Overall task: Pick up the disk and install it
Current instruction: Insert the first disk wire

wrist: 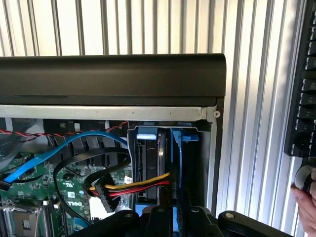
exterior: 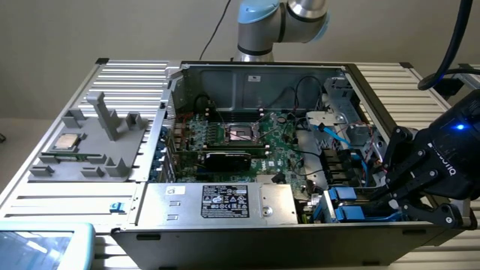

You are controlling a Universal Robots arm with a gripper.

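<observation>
The disk [wrist: 166, 165] stands on edge in the drive bay [exterior: 347, 203] at the case's corner, with its blue carrier [wrist: 185, 136] along one side. A second blue carrier tab [wrist: 148, 134] sits beside it. My gripper [wrist: 176, 217] reaches down into this bay, and its black fingers [wrist: 159, 217] press close on either side of the disk's edge. In the exterior view the gripper [exterior: 386, 196] is at the right, low inside the case. Yellow, red and black power wires [wrist: 140, 185] run to the disk's side.
The open computer case [exterior: 255, 70] holds a green motherboard [exterior: 251, 140], a silver power supply box [exterior: 217, 202] and a blue cable [wrist: 64, 148]. A grey fixture [exterior: 98, 140] carries a processor chip [exterior: 66, 140]. A person's hand [wrist: 306, 200] is beside the case.
</observation>
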